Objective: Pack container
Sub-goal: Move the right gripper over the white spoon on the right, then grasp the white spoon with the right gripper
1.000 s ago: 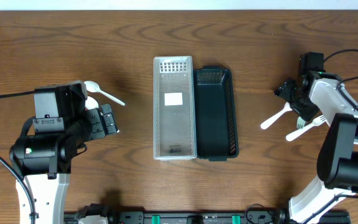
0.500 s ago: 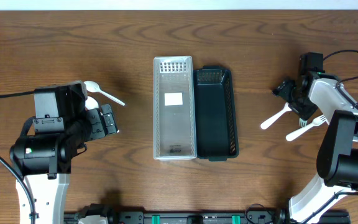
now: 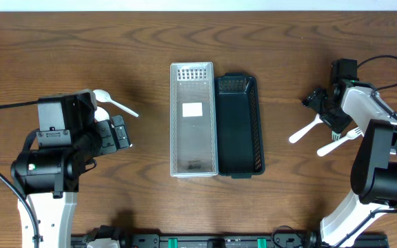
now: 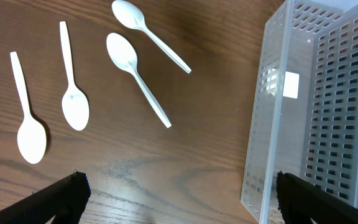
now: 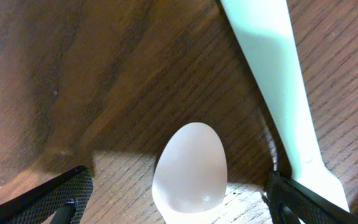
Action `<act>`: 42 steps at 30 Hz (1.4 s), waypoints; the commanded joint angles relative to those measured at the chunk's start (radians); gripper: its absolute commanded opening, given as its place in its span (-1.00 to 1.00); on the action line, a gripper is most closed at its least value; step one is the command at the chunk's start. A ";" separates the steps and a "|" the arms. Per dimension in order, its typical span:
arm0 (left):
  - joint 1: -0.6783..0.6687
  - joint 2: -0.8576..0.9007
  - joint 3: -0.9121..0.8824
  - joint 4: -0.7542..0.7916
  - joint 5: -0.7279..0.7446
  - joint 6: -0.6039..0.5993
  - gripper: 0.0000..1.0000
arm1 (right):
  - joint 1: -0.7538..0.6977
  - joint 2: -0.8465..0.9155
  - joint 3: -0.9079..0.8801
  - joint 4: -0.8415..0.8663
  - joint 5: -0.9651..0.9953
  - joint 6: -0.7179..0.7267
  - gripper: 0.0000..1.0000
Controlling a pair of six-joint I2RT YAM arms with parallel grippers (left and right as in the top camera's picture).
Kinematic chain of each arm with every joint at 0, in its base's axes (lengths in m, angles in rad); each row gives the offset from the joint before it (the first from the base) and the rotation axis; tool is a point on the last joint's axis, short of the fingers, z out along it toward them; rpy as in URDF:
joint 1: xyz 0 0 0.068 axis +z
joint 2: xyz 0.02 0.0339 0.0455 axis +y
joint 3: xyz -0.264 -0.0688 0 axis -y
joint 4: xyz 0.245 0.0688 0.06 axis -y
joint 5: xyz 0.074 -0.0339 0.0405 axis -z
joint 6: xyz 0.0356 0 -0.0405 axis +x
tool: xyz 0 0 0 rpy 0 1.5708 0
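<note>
- Mid-surface [image 3: 116,41], the clear perforated container [image 3: 192,119] sits touching a black basket [image 3: 239,125] on its right.
- Left of it lie four white spoons [image 4: 122,53], near the released left end effector [image 4: 179,199].
- At far right, the released right end effector [image 5: 179,196] straddles a white fork's handle end, ungrasped, beside a white fork [image 3: 338,143].

Left black two-finger gripper [image 3: 119,132] — jaws wide apart, empty. Right black two-finger gripper [image 3: 324,110] — jaws spread, pointing down.
</note>
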 commanded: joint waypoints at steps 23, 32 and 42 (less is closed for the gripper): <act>0.005 -0.001 0.015 -0.003 -0.008 0.001 0.96 | -0.007 0.035 -0.006 0.002 -0.013 -0.010 -0.19; 0.005 -0.001 0.015 -0.003 -0.008 0.001 0.96 | -0.007 0.036 -0.006 0.002 -0.013 -0.010 -0.47; 0.005 -0.001 0.015 -0.014 -0.008 0.001 0.96 | 0.014 -0.028 0.037 -0.037 -0.011 -0.036 -0.98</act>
